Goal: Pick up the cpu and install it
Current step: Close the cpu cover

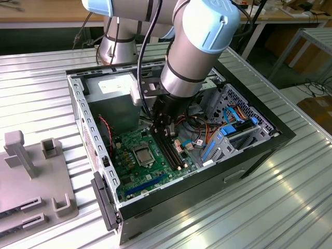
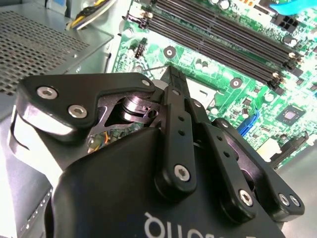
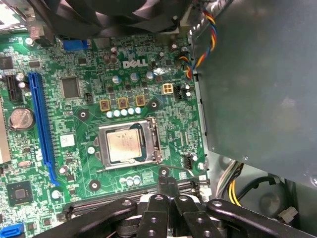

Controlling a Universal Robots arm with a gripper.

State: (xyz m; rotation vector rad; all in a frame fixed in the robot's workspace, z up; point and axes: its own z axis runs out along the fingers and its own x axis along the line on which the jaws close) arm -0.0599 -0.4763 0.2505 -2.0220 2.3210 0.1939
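CPU sits flat in socket on motherboard; gripper hovers just beside it over RAM slots, fingers pressed together, empty.

The exterior view looks down at an angle from well back onto the open black computer case on the ribbed metal tabletop, while both wrist views sit close above its green motherboard, past the black end effector.
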